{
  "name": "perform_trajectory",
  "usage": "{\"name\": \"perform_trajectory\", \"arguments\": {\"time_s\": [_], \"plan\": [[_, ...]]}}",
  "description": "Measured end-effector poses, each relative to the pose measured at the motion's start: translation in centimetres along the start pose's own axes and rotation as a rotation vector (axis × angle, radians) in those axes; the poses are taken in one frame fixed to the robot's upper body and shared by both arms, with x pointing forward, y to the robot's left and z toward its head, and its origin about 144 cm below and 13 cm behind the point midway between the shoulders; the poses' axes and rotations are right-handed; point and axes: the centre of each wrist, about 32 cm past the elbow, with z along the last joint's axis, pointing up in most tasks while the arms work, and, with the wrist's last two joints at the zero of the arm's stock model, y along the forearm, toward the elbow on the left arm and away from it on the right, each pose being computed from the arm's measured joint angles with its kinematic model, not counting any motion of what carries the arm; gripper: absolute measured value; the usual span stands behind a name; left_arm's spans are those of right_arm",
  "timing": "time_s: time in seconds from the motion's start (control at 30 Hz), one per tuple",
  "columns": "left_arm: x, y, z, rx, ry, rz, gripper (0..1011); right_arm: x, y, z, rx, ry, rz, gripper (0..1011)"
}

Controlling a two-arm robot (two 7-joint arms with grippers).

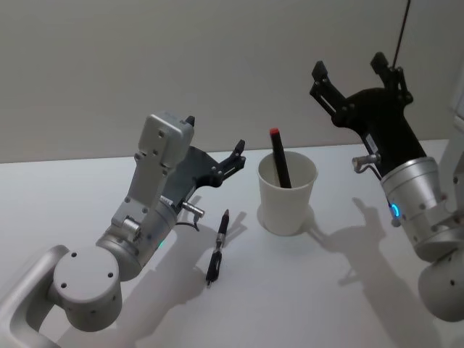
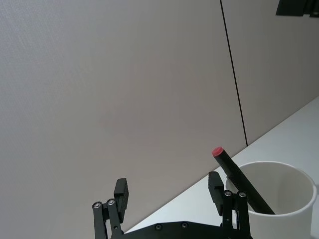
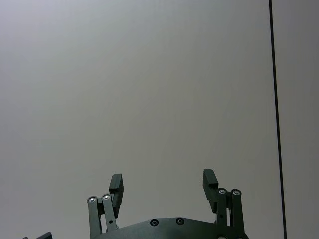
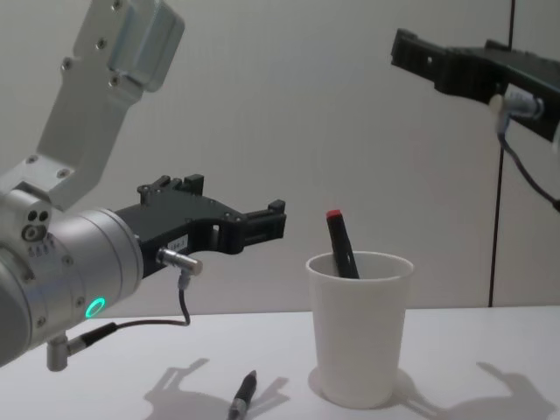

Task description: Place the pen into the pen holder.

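A black pen (image 1: 217, 246) (image 4: 242, 395) lies flat on the white table (image 1: 72, 188), just left of the pen holder. The pen holder (image 1: 287, 192) (image 4: 359, 324) (image 2: 279, 199) is a white paper cup standing upright. A second black pen with a red cap (image 1: 279, 156) (image 4: 339, 241) (image 2: 234, 174) leans inside it. My left gripper (image 1: 214, 134) (image 2: 168, 188) (image 4: 276, 219) hovers open and empty above the table, left of the cup and above the lying pen. Raised high to the right of the cup, my right gripper (image 1: 349, 65) (image 3: 162, 180) (image 4: 411, 48) is open and empty.
A plain grey wall stands behind the table, with a thin dark vertical line (image 3: 274, 99) running down it at the right. Shadows of both arms fall on the white tabletop around the cup.
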Motion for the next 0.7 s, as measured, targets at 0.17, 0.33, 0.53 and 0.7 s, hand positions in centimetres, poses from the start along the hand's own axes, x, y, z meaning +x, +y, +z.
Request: {"name": "perform_trajectory", "arguments": {"time_s": [0.17, 0.33, 0.53, 0.7], "plan": [[0.0, 0.0, 0.0, 0.0, 0.0, 0.0, 1001, 0.6, -0.2, -0.3, -0.031, 0.008, -0.015, 1001], [0.0, 0.0, 0.0, 0.0, 0.0, 0.0, 1001, 1.7, -1.0, -0.2, -0.087, 0.02, -0.041, 1002], [0.0, 0.0, 0.0, 0.0, 0.0, 0.0, 1001, 3.2, -2.1, 0.7, -0.152, 0.038, -0.071, 1002], [0.0, 0.0, 0.0, 0.0, 0.0, 0.0, 1001, 4.3, -3.1, 1.6, -0.21, 0.062, -0.094, 1001]]}}
